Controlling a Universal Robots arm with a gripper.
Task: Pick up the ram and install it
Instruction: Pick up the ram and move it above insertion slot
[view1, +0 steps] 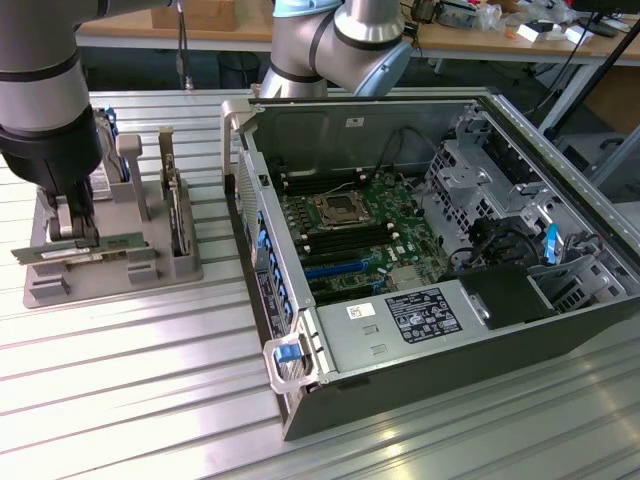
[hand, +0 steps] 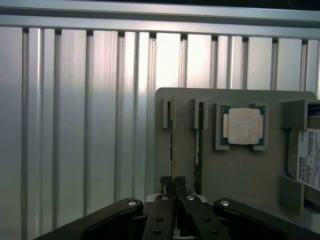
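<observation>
The fingers (hand: 180, 187) are pinched almost shut on the ram (hand: 172, 140), which hangs edgewise above its holder (hand: 240, 170). It looks light, stiff and fragile, best held by the board edges.

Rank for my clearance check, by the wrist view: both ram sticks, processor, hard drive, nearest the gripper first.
1. Ram, held in the gripper.
2. Second ram, next slot over.
3. Processor, beyond it.
4. Hard drive, farthest along the row.

even bright light, glare on ribbed table (view1: 150, 400), claw (hand: 173, 180) in shadow
</observation>
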